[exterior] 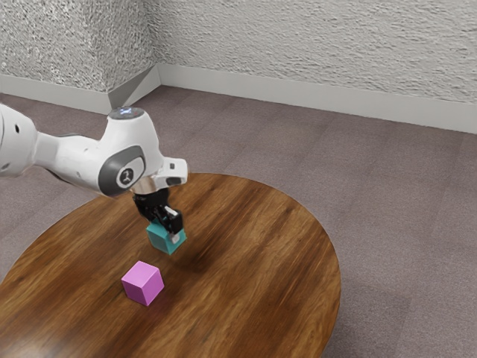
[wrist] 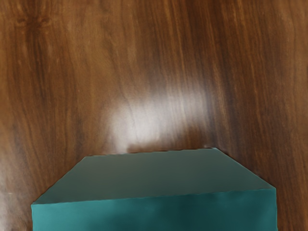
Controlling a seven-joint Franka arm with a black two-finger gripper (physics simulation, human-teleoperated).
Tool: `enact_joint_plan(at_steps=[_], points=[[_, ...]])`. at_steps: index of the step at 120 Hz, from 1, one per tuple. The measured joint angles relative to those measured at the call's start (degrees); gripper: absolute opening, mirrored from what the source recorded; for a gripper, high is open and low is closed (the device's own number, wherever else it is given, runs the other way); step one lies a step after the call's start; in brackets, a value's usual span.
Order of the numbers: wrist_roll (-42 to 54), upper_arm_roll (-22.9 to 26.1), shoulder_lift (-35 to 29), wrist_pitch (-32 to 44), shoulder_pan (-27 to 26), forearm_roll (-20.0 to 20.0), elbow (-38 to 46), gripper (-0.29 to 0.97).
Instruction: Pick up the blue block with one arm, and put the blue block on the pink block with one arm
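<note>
A teal-blue block [exterior: 161, 238] hangs just above the round wooden table [exterior: 261, 253], with my black gripper [exterior: 168, 230] shut on it from two sides. Under my hand in the wrist view, the same block [wrist: 154, 192] looms large over the wood grain. A pink block [exterior: 142, 283] rests on the table, a short way in front of the held block and slightly toward the exterior view's left. The two blocks are apart.
The table's curved edge [exterior: 337, 276] runs close on the exterior view's right, with carpeted floor [exterior: 402, 186] beyond. A textured wall [exterior: 313, 37] with a pale baseboard stands at the back.
</note>
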State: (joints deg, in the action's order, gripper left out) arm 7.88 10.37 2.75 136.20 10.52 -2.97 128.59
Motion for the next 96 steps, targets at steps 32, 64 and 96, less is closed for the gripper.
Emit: enact_joint_plan(at_steps=[32, 64, 96], points=[[-0.6, 0.4, -10.3, -2.1, 0.5, 1.5, 9.9, 0.35], [-1.1, 0.5, -11.4, -2.5, 0.6, 2.1, 12.8, 0.36], [-1.5, 1.5, -13.5, -2.6, 0.9, 3.3, 15.2, 0.36]])
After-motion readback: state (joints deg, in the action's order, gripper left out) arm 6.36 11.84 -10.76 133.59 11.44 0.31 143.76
